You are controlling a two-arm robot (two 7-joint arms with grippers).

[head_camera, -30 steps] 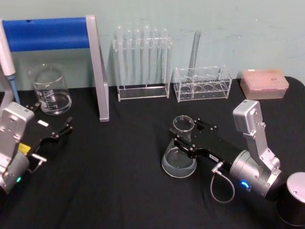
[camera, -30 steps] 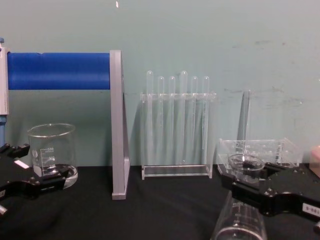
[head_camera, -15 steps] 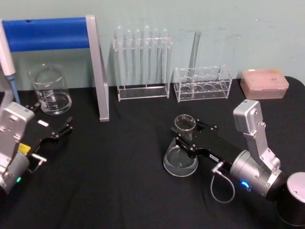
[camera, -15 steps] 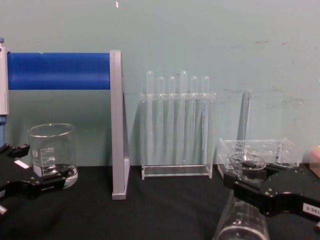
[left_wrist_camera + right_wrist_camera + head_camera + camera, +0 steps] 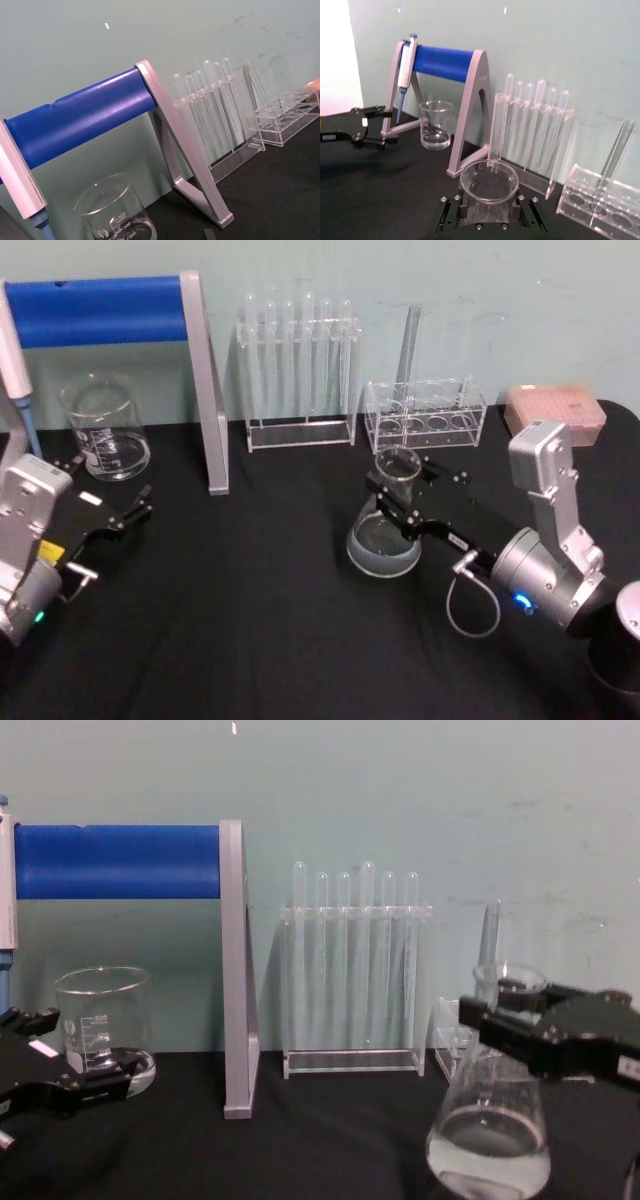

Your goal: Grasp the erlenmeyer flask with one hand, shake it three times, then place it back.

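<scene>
Right hand (image 5: pixel 388 496) on erlenmeyer flask (image 5: pixel 383 540), neck mostly behind its jaws.

Reaches in from the near right toward the centre with the right gripper (image 5: pixel 397 487), silver wrist elbowed up behind it, jaws clamped on the neck of the erlenmeyer flask (image 5: pixel 383 540); rests the left gripper (image 5: pixel 108 485) low at the near left, fingers spread apart.
</scene>
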